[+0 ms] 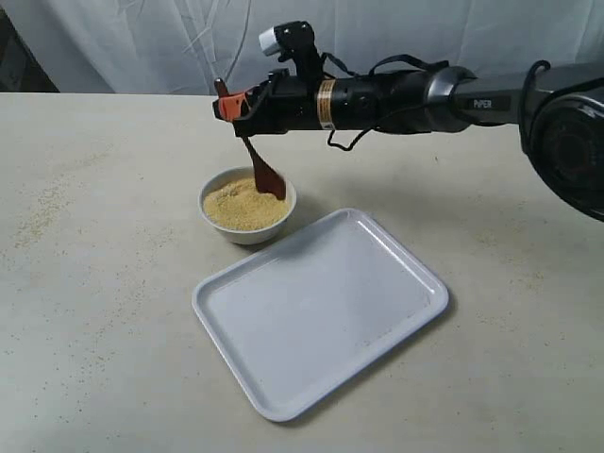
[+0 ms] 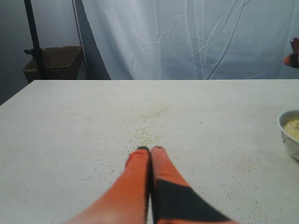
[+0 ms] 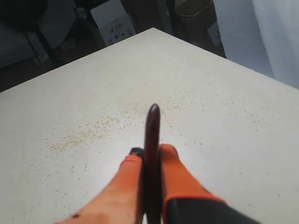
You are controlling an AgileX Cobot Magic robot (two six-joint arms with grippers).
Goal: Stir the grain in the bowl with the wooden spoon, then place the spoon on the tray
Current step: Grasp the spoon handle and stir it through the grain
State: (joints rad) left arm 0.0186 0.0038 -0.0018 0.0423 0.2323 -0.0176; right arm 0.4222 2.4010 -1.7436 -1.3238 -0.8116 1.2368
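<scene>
The small white bowl (image 1: 247, 208) holds a heap of golden-yellow grain (image 1: 243, 203) and stands just beyond the tray's far left corner. My right gripper (image 1: 231, 102) hovers above the bowl, shut on the handle of the dark reddish-brown wooden spoon (image 1: 261, 165), whose oval head hangs down at the bowl's far rim, at the grain's edge. In the right wrist view the spoon's handle (image 3: 152, 140) runs between the orange fingers (image 3: 172, 161). The large white tray (image 1: 321, 307) lies flat and bare. My left gripper (image 2: 150, 150) is shut on nothing over the table; the bowl's rim (image 2: 286, 135) shows to its side.
Loose grains (image 2: 152, 126) are scattered over the pale tabletop (image 1: 104, 283), thickest to the left of the bowl. A white curtain (image 1: 142, 38) hangs behind the table. A brown box (image 2: 53, 63) sits beyond the table's far edge.
</scene>
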